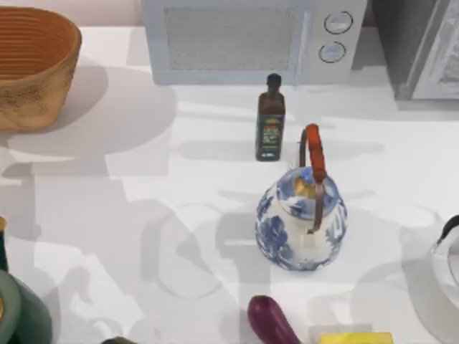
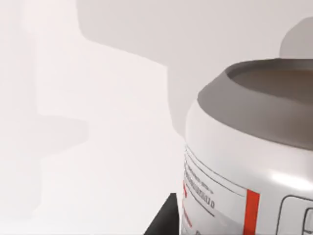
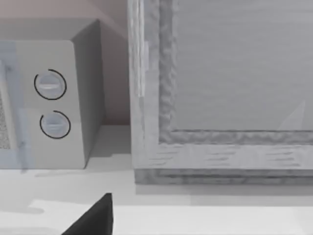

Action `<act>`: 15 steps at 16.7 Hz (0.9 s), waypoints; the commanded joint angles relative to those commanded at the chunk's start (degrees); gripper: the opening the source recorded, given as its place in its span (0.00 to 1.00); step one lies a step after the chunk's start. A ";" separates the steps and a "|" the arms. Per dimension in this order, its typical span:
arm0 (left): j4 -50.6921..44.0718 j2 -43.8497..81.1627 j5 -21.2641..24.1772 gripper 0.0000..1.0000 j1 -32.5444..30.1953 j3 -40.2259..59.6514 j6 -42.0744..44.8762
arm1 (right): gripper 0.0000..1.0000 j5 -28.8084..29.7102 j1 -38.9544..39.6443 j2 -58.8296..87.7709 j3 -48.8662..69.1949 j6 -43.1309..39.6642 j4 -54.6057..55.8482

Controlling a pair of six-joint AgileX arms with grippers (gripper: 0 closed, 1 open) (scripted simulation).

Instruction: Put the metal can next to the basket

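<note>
Overhead camera above table, left wrist against can, right wrist facing microwave

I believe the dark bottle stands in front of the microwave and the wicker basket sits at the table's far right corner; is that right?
Not quite. The top view shows the wicker basket at the table's far left corner, not the right. The rest holds: the dark bottle stands in front of the microwave.

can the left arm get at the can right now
Probably yes. In the left wrist view the can stands upright right by the camera, with nothing between them and bare table beside it. Whether the fingers already hold it can't be seen.
</note>
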 joint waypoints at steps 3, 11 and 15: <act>-0.08 0.20 -0.06 0.00 -0.19 -0.14 0.07 | 1.00 0.00 0.00 0.00 0.00 0.00 0.00; 1.02 -0.41 0.25 0.00 3.25 -1.33 2.98 | 1.00 0.00 0.00 0.00 0.00 0.00 0.00; 0.82 0.09 0.11 0.00 0.97 -1.85 1.11 | 1.00 0.00 0.00 0.00 0.00 0.00 0.00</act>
